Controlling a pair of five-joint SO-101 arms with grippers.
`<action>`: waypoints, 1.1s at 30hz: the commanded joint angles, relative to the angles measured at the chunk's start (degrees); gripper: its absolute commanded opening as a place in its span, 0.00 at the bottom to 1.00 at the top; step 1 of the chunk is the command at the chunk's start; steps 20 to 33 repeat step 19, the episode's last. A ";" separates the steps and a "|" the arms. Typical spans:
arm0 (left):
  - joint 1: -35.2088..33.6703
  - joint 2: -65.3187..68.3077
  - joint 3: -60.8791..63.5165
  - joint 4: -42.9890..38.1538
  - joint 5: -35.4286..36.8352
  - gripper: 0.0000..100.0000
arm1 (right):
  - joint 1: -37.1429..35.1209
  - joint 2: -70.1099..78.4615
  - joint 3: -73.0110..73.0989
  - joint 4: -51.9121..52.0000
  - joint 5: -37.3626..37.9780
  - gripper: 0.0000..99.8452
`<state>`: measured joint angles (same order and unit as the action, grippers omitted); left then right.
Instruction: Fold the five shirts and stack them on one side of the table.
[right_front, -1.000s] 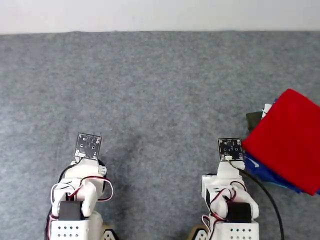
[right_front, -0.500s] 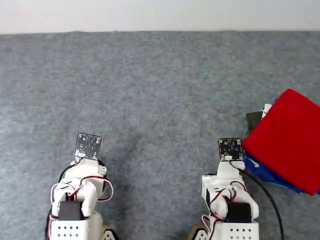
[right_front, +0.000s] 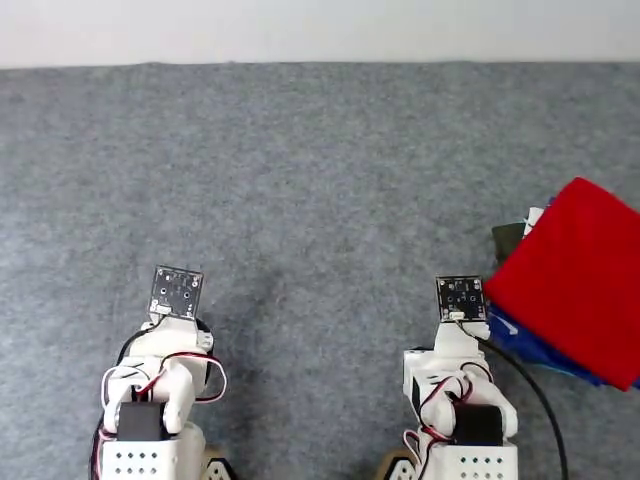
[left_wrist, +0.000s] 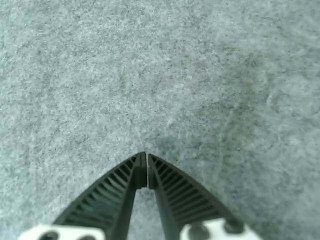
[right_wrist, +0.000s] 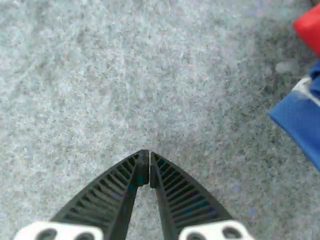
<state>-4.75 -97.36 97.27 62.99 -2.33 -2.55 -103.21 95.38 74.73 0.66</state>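
Observation:
A stack of folded shirts lies at the table's right edge, with a red shirt (right_front: 574, 280) on top and a blue shirt (right_front: 530, 338) under it; dark and white cloth peeks out at the stack's far corner (right_front: 512, 236). Both arms sit folded back at the near edge. My left gripper (left_wrist: 146, 170) is shut over bare grey felt with nothing in it. My right gripper (right_wrist: 149, 167) is shut too, just left of the stack; the blue shirt (right_wrist: 300, 117) and a red shirt corner (right_wrist: 310, 27) show beside it.
Grey felt (right_front: 320, 180) covers the whole table, with open room across the middle and left. A pale wall runs along the far edge. A black cable (right_front: 535, 395) curves from the right arm's wrist camera toward the near right corner.

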 joint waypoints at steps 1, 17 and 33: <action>-0.26 -0.53 -0.57 0.09 0.62 0.02 | -0.31 -0.66 1.05 0.22 -0.35 0.01; -0.26 -0.53 -0.57 0.09 0.62 0.02 | -0.31 -0.66 1.05 0.22 -0.35 0.01; -0.26 -0.53 -0.57 0.09 0.62 0.02 | -0.31 -0.66 1.05 0.22 -0.35 0.01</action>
